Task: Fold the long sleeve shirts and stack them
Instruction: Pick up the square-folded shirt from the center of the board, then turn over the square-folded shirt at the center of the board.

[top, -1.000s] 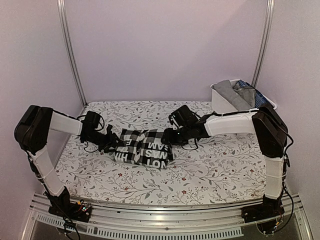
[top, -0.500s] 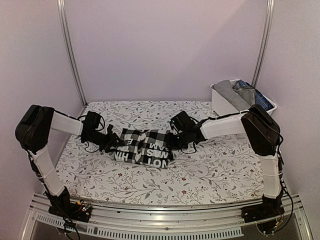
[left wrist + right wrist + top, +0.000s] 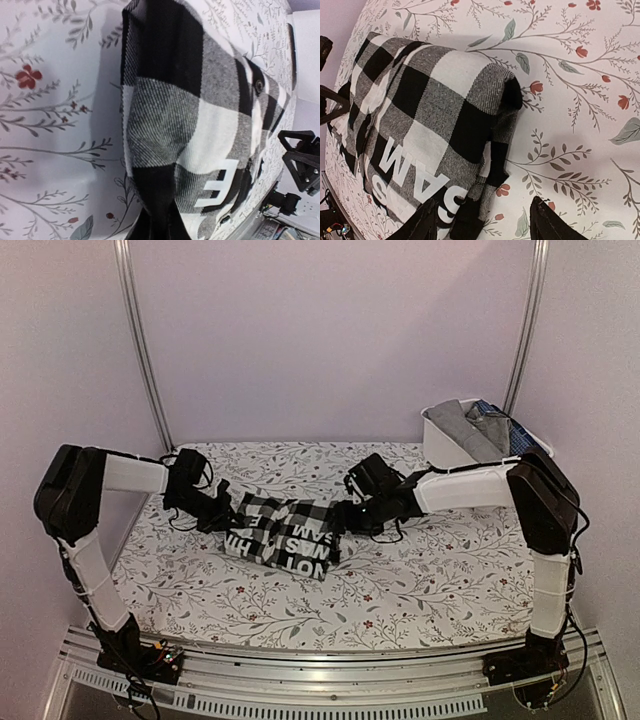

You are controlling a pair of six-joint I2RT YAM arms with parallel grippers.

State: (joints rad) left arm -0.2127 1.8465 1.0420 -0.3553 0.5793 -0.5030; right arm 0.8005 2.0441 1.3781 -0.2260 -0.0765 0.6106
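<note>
Flower-print table [image 3: 430, 570] in a pale booth, a folded check shirt [image 3: 283, 532] lying at its middle
The right gripper [image 3: 343, 518] gapes wide at the shirt's right end, holding nothing; the left gripper [image 3: 222, 512] pinches the left end. Folding looks finished; next likely needs a firm two-sided hold to shift it to a stacking spot

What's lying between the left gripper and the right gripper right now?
Only the folded black-and-white checked shirt, filling the stretch from the left gripper to the right gripper. The top external view shows it best.
</note>
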